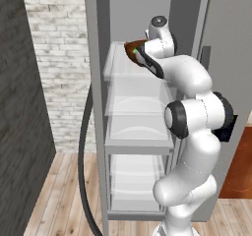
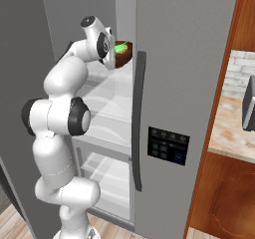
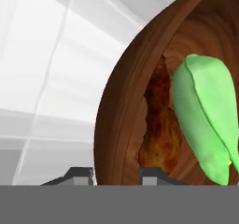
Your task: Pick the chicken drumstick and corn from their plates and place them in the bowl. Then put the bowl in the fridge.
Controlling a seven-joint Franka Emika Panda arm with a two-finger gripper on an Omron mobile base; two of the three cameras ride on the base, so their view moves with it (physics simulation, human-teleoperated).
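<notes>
The dark brown bowl [image 3: 116,101] sits at the top shelf [image 1: 118,68] inside the open fridge [image 2: 174,83]. In it lie the bright green corn [image 3: 205,115] and the reddish-brown chicken drumstick [image 3: 161,125], which lies beside the corn. My gripper [image 3: 116,174] is open at the bowl, one fingertip [image 3: 81,174] outside the near rim and the other inside. From the base the bowl [image 1: 132,50] shows just beyond the hand, with the corn [image 2: 120,48] peeking over its rim [image 2: 125,54]. The plates are out of view.
The fridge's white shelves [image 1: 138,132] stack below the hand, with side walls close on both sides. The shut right door with its dark dispenser panel [image 2: 168,146] stands beside the arm. A wooden counter [image 2: 229,128] lies to the right.
</notes>
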